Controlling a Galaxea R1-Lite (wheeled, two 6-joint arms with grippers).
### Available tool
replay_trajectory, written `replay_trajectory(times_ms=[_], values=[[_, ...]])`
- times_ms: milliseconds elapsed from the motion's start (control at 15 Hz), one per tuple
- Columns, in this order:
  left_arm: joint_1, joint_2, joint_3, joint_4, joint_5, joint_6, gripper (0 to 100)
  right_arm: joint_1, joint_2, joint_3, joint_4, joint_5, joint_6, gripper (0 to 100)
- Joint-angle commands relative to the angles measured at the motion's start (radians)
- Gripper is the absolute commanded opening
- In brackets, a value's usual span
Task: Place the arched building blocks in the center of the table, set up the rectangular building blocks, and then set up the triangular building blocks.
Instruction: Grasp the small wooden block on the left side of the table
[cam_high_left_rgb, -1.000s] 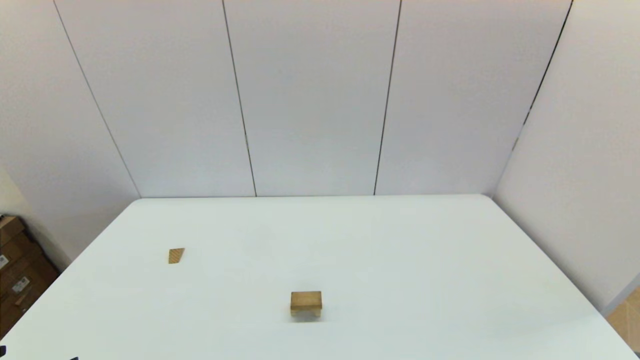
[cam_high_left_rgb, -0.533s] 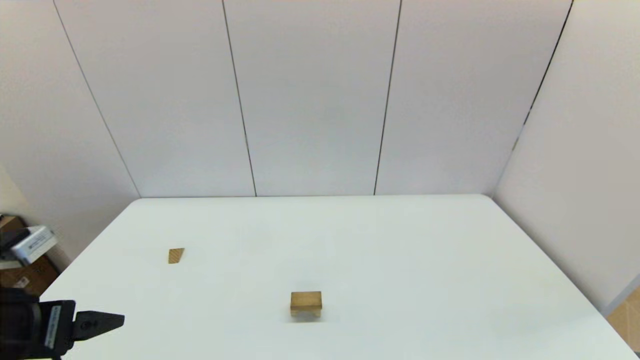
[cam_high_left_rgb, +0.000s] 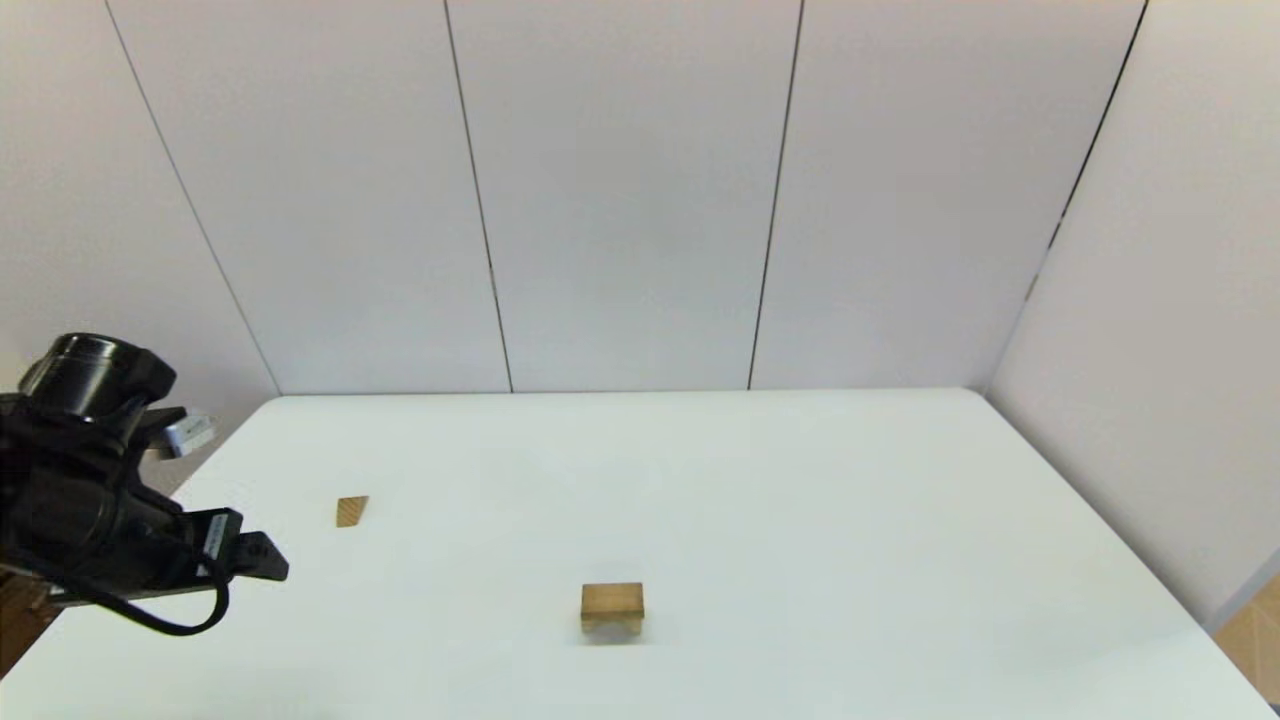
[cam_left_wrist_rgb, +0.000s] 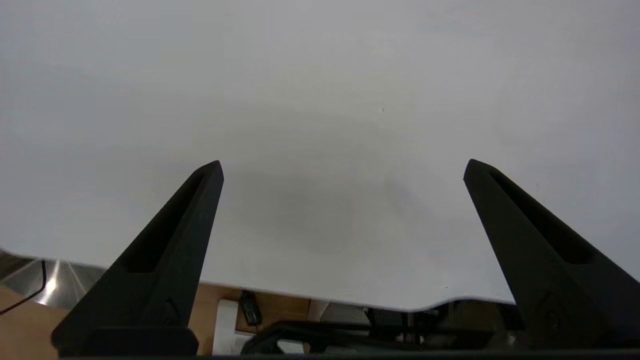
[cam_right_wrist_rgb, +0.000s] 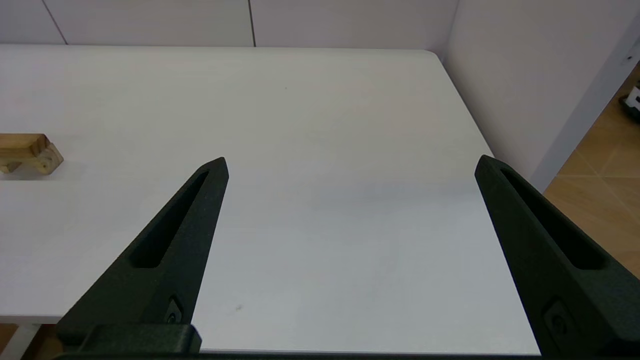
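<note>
Two stacked blocks (cam_high_left_rgb: 612, 608) rest on the table (cam_high_left_rgb: 800, 520).

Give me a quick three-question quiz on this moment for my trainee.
1. Short answer: which block lies nearest the left gripper in the head view?
2. Pick one: where is the flat slab? A) flat on the arched block; B) leaning on the wall; C) between the left gripper's fingers.
3. True or false: the right gripper is holding a block.

Key
1. The small wedge; the gripper is not touching it.
2. A
3. False: its fingers are spread with nothing between them.
</note>
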Motion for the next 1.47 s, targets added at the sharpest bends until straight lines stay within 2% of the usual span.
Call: replay_trajectory(times_ms=[67,333,600,933,1067,1467], values=[[0.036,0.273,-0.075,-0.139,0.001,0.07,100,0.0,-0.002,0.0,0.0,0.0,0.0,100],[0.033,0.446,-0.243,-0.127,-0.021,0.072,100,0.0,-0.002,0.0,0.0,0.0,0.0,100],[0.033,0.607,-0.501,0.04,-0.035,0.058,100,0.0,-0.002,0.0,0.0,0.0,0.0,100],[0.031,0.787,-0.716,0.055,-0.03,0.052,100,0.0,-0.002,0.0,0.0,0.0,0.0,100],[0.031,0.831,-0.816,0.157,-0.028,0.049,100,0.0,-0.002,0.0,-0.001,0.0,0.0,100],[0.027,0.896,-0.891,0.184,-0.028,0.042,100,0.0,-0.002,0.0,0.0,0.0,0.0,100]])
